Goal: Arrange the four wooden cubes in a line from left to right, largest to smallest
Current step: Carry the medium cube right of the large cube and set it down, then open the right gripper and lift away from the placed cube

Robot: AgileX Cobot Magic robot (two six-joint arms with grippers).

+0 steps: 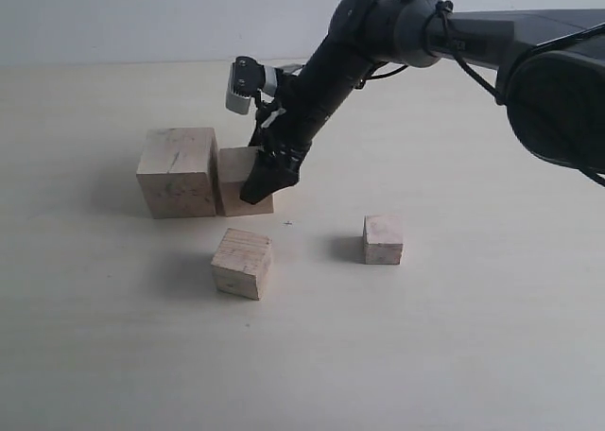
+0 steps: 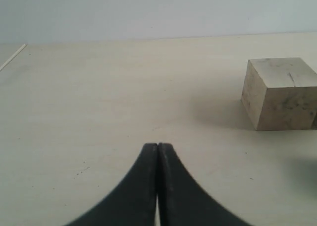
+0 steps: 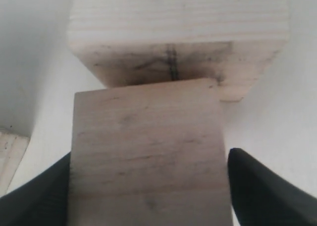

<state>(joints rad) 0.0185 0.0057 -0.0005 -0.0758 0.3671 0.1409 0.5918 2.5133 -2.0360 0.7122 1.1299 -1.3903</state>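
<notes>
Four wooden cubes rest on the pale table. The largest cube (image 1: 177, 171) (image 2: 280, 92) (image 3: 173, 32), with dark scribbles, stands at the left. The second cube (image 1: 236, 171) (image 3: 146, 137) sits against its right side. My right gripper (image 1: 257, 190) (image 3: 148, 156) straddles this second cube, open: one finger lies along the cube and a thin gap shows at the other finger (image 3: 257, 186). A third cube (image 1: 243, 263) lies nearer the front, and the smallest cube (image 1: 383, 239) is off to the right. My left gripper (image 2: 157, 146) is shut and empty, well above bare table, away from the largest cube.
The right arm (image 1: 378, 34) reaches in from the upper right, over the table behind the cubes. A thin white strip (image 2: 12, 57) lies at the table's far edge in the left wrist view. A pale wall backs the table.
</notes>
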